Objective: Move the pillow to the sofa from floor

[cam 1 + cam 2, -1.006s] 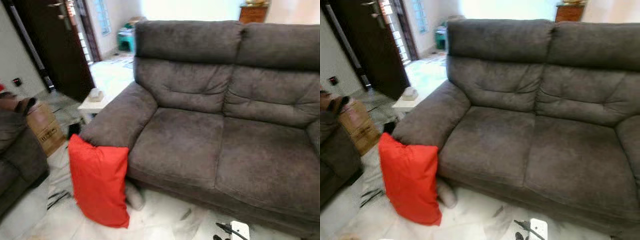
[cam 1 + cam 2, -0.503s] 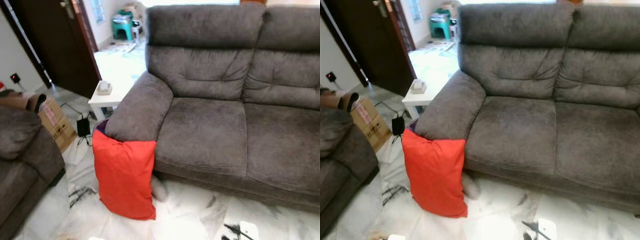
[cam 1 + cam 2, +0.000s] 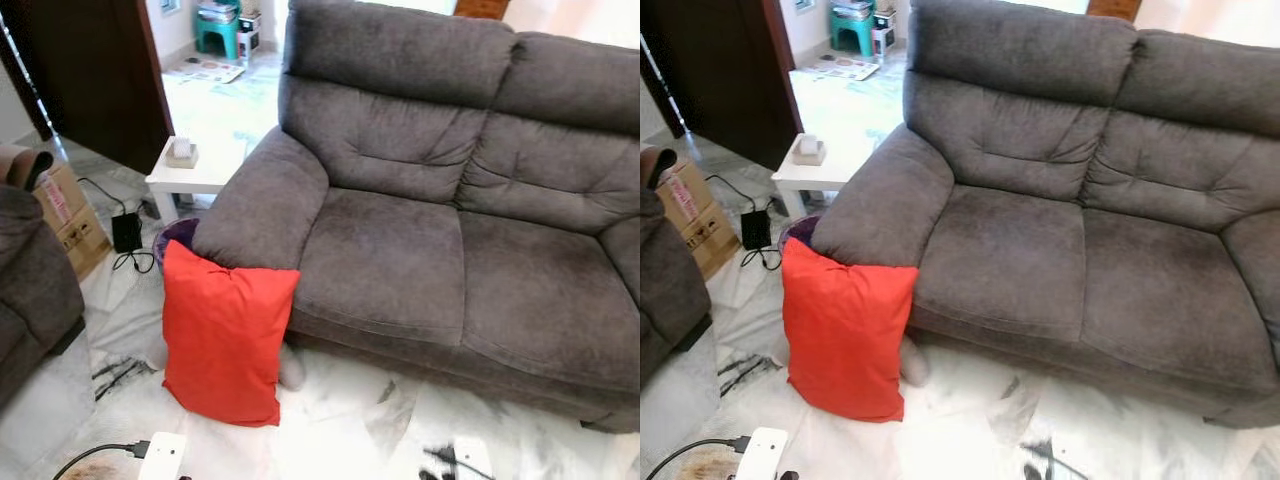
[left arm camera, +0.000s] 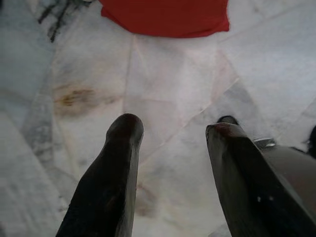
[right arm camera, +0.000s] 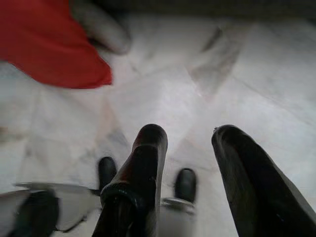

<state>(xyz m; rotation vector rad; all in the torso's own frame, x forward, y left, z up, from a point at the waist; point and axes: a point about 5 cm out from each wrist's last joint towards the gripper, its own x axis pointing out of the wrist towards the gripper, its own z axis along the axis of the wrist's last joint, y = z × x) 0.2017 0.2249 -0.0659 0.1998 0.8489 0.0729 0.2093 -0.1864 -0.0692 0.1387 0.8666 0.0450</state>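
Observation:
A red pillow (image 3: 225,345) stands upright on the white marble floor, leaning against the front of the left armrest of a grey two-seat sofa (image 3: 430,250). Its lower edge (image 4: 165,17) lies ahead of my left gripper (image 4: 170,131), which hangs open above bare floor, apart from the pillow. My right gripper (image 5: 190,136) is also open over the floor, with a corner of the pillow (image 5: 47,47) ahead of it and untouched.
A small white side table (image 3: 195,170) with a tissue box stands beside the sofa's left armrest. A second dark sofa (image 3: 30,270) and a cardboard box (image 3: 62,215) are at left. A white part of my left gripper, with a black cable, shows above the floor.
The camera has shifted: the pillow and sofa now sit slightly higher in the picture, and more of my left gripper has come into view. The pillow itself has not moved.

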